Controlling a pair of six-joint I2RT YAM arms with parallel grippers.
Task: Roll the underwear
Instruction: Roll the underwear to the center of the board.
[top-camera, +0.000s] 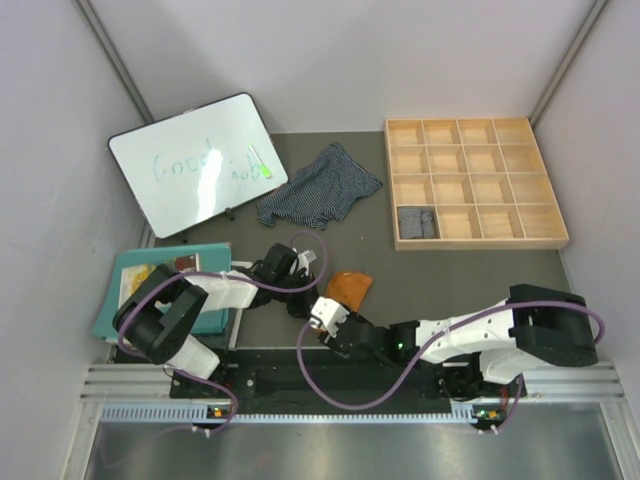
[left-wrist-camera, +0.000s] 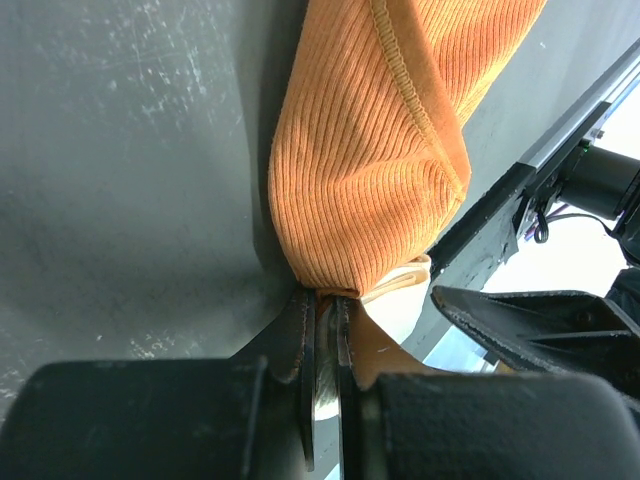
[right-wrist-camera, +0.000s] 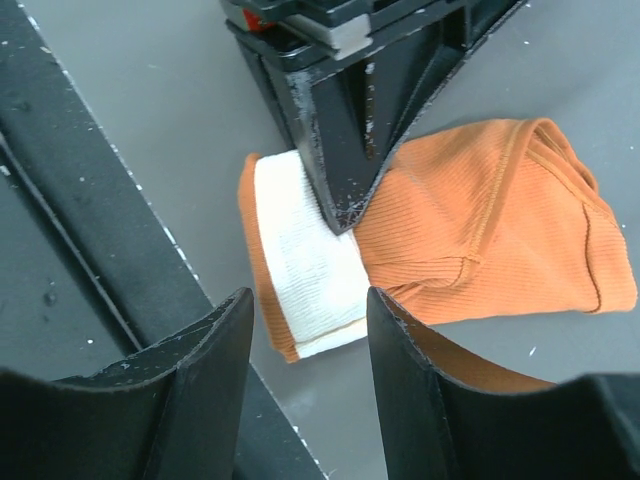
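**A:** Which piece is being worked, and where is it?

**B:** The rust-orange ribbed underwear (right-wrist-camera: 480, 230), folded into a thick band on the dark grey matte counter (right-wrist-camera: 170, 90). Its cream waistband (right-wrist-camera: 300, 255) lies right in front of the right end effector (right-wrist-camera: 308, 300), in line with the gap between its two fingers. The orange body runs off to that end effector's right.

**A:** So the long axis?

**B:** It lies crosswise to the right end effector's reach, roughly along the line its jaws open on. The waistband strip itself points away from it.

**A:** Who has hold of it?

**B:** The left end effector (left-wrist-camera: 322, 305) comes in from the far side and is pinched almost flat on the cloth where cream meets orange. The right end effector stands about half open, with nothing clamped that I can see.

**A:** Which arm is nearer?

**B:** Both are at it. The right one is free, so I'd judge the next tuck falls to it, at the waistband end.

**A:** How much room is there?

**B:** It's tight to the right end effector's left, where a black rail (right-wrist-camera: 100, 230) runs just beside the waistband. Beyond the cloth the counter is bare. The navy white-striped pair (top-camera: 320, 185) lies well ahead of both end effectors. A grey pair (top-camera: 415, 222) sits in a corner cell of the wooden divided tray (top-camera: 480, 244), well apart.
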